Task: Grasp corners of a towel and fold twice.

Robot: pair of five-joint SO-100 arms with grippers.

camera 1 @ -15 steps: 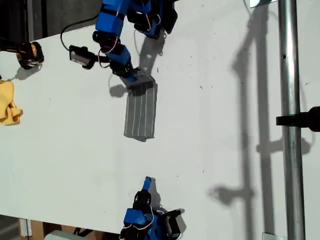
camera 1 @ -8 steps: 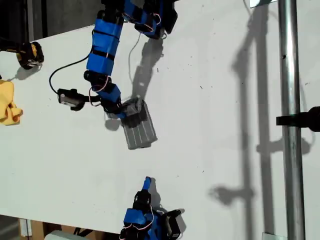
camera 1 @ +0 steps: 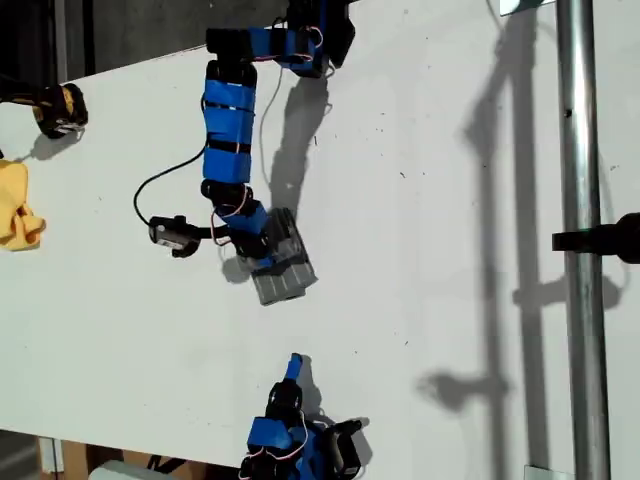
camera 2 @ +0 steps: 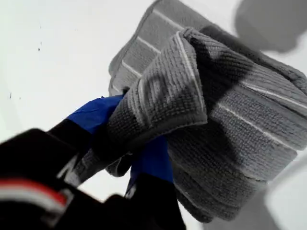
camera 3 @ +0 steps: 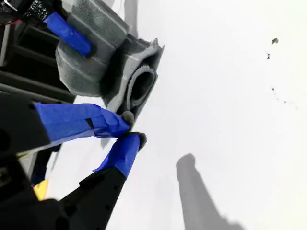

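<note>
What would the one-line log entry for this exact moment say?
my first gripper: shut on the towel | towel: bunched, folded over, on the table | my second gripper: shut, empty, apart from towel

Two arms: bright blue segments, black joints and motor blocks. Thin black cable (camera 1: pixel 160 185) loops to a small black wrist camera (camera 1: pixel 173 234). Blue-taped fingertips (camera 3: pixel 122 151).

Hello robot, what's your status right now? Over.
My first gripper shut on the towel, bunched in folds. My second gripper shut, empty, apart from it. Nothing in the way.
</note>
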